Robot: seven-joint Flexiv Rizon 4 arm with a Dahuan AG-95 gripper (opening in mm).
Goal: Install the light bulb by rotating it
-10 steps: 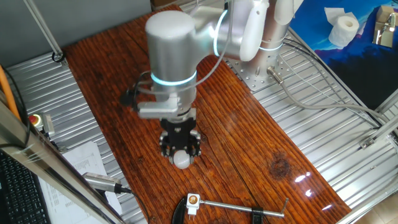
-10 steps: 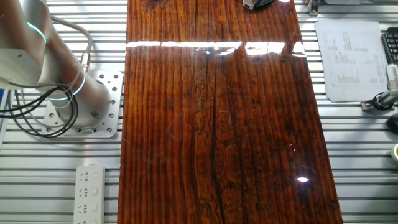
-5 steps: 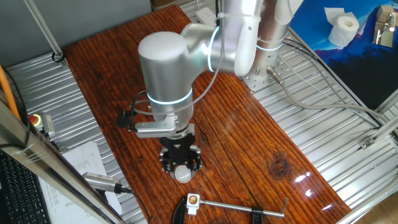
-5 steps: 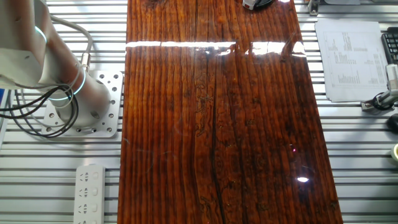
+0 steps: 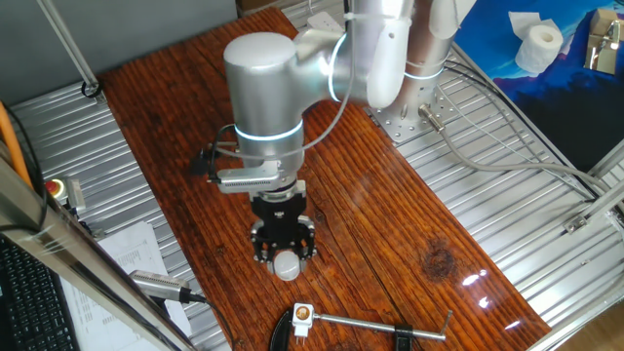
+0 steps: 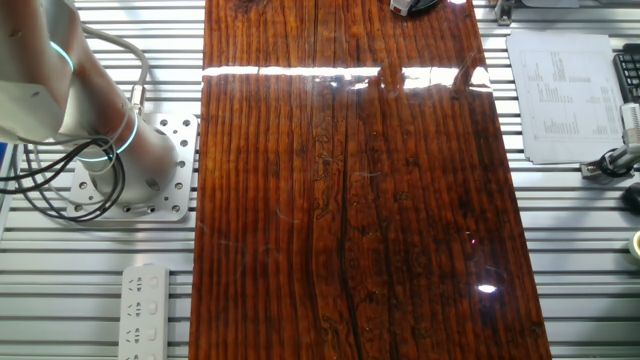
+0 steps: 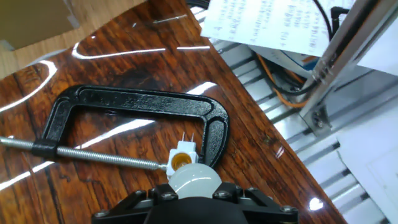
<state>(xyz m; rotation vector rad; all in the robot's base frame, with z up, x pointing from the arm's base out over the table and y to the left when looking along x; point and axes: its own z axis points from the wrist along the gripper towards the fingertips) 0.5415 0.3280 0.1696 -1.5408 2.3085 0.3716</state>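
Only from the hand view does the light bulb [image 7: 194, 177] overlap the socket [image 7: 181, 160].

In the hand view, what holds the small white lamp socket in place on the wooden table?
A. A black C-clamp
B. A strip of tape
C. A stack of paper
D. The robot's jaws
A: the socket sits at the end of the threaded screw of the black C-clamp, pinched against the clamp's frame, while the gripper holds the light bulb just short of it.
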